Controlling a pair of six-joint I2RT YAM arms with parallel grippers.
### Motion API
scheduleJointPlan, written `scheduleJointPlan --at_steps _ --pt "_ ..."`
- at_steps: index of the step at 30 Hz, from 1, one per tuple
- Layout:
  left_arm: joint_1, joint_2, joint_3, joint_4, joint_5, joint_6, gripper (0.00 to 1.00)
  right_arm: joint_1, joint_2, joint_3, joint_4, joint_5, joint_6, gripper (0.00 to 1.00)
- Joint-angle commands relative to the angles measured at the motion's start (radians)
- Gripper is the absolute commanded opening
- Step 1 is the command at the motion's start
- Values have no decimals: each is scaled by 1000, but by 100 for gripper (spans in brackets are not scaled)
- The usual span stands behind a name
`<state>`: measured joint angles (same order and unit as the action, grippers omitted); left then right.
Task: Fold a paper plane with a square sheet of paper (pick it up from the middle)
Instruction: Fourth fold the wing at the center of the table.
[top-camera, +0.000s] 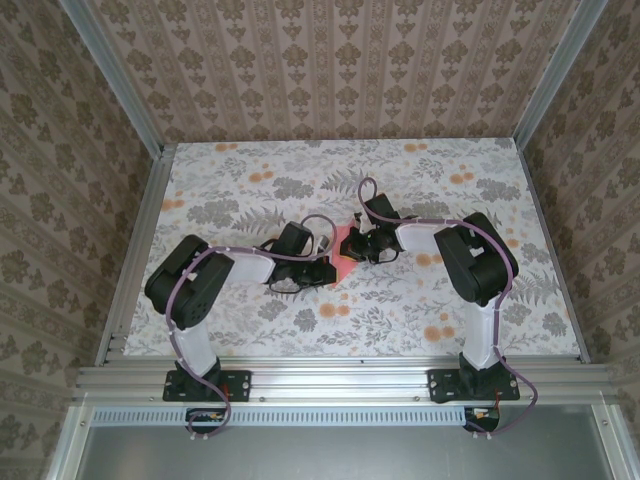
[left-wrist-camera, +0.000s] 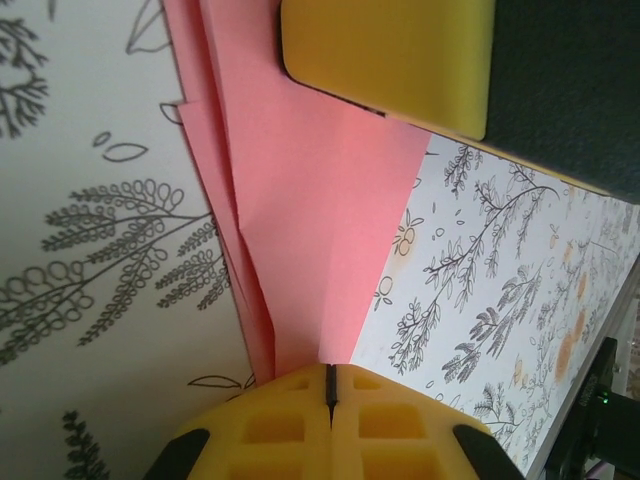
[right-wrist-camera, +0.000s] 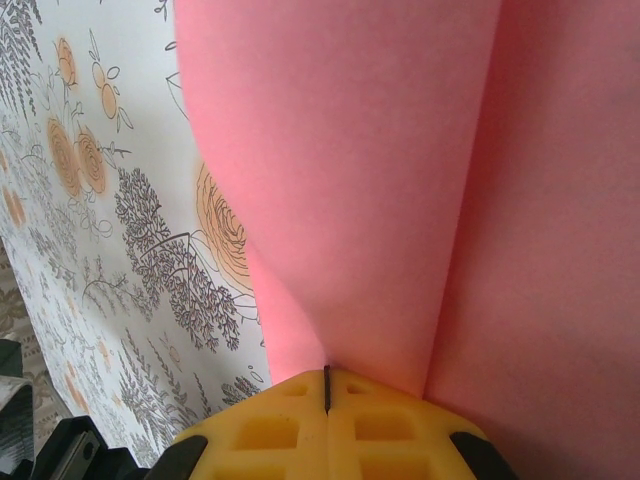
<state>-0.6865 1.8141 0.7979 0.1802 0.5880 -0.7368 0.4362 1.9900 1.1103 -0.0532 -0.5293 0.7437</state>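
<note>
Flowered cloth (top-camera: 400, 320) covers the table between wallpapered walls (top-camera: 330, 70), and at the centre of the top view both arms meet over the pink sheet of paper (top-camera: 345, 262), which is creased into several layers. At the bottom of its wrist view, the right gripper (right-wrist-camera: 326, 380) has its yellow fingers pressed together on a raised fold of the sheet. The left gripper (left-wrist-camera: 328, 378) is clamped the same way on the paper's narrow end, with a yellow finger (left-wrist-camera: 390, 60) of the right one across the sheet at the top of that frame.
</note>
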Motion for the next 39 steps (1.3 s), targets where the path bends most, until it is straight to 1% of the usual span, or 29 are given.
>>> scheduleJointPlan --at_steps 1,9,12,18,21,25,28,31,33,35,39 --pt "-4 34 -38 -29 -7 -11 2 -2 42 3 -75 68 -21 4" --pt "-7 -88 25 -124 -7 31 5 -2 43 13 -78 65 -22 4" --pt "-22 -107 40 -120 4 29 6 -2 44 14 -81 67 -21 4" --pt "-54 -44 57 -107 25 32 6 -2 43 11 -81 69 -20 4" --pt "-50 -13 39 -101 -7 22 5 -2 43 13 -82 67 -21 4" --pt "-38 16 0 -59 -16 7 5 -2 43 11 -84 68 -23 4" --pt "-33 23 -27 -36 -13 1 4 -2 45 10 -87 70 -27 4" --pt "-24 24 -54 21 22 -23 4 -2 45 8 -85 70 -28 4" --pt "-20 7 -57 45 47 -32 5 -2 45 12 -87 69 -29 4" --pt "-16 -41 -49 43 49 -30 5 -2 43 13 -91 71 -28 4" --pt "4 -128 -8 -44 16 15 5 -2 41 13 -93 71 -30 4"
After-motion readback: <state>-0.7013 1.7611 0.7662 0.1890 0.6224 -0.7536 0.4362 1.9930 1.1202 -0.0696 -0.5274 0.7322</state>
